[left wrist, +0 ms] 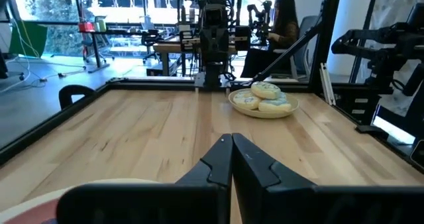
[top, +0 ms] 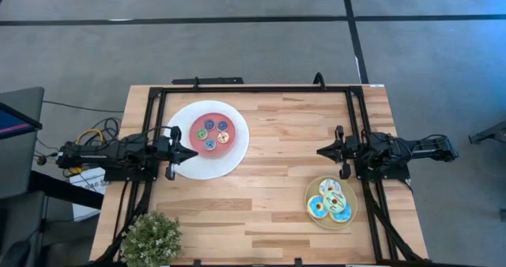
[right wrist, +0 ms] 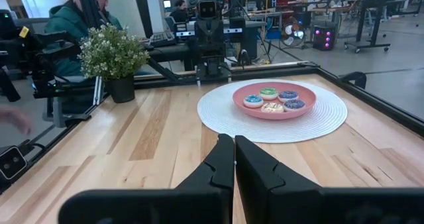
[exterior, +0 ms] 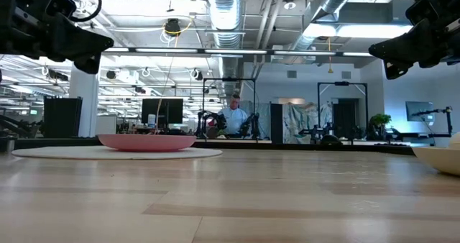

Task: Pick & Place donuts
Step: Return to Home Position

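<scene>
Several small ring donuts (top: 212,134) (right wrist: 271,99) in purple, teal, green and tan lie on a pink plate on a big white round placemat at the table's left. Several larger iced donuts (top: 330,201) (left wrist: 264,97) lie piled on a round tan plate (top: 351,199) near the right front. My left gripper (top: 190,152) (left wrist: 232,139) is shut and hovers over the white placemat's left rim. My right gripper (top: 320,151) (right wrist: 234,139) is shut too, above bare wood just beyond the tan plate. Both point toward the table's middle and hold nothing.
A small potted plant (top: 150,237) (right wrist: 112,52) stands at the near left corner. A black frame (top: 261,88) runs round the tabletop. Bare wood lies between the two plates. People sit in the room beyond; a hand (right wrist: 13,119) shows off the table's edge.
</scene>
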{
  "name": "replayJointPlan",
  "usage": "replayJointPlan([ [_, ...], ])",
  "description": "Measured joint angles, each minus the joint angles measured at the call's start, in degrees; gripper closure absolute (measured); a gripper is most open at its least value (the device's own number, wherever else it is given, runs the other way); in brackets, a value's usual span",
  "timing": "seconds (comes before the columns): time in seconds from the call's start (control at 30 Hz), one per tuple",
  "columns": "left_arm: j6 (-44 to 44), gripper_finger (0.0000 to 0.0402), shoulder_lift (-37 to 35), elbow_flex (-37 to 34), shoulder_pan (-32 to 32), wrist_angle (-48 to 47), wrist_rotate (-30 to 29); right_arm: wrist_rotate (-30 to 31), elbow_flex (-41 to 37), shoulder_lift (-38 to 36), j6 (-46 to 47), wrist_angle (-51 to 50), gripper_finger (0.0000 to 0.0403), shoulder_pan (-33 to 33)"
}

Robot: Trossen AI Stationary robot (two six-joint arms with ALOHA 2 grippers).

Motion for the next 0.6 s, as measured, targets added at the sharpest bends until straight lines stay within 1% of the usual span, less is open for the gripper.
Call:
replayJointPlan([
  [0.17,-1.2,0.0401,0.0,0.0,0.0,0.0,0.0,0.0,0.0,0.0,0.0,0.0,0.0397,0.0],
  [0.6,-1.0,0.0401,0.0,0.0,0.0,0.0,-0.1,0.0,0.0,0.0,0.0,0.0,0.0397,0.0],
])
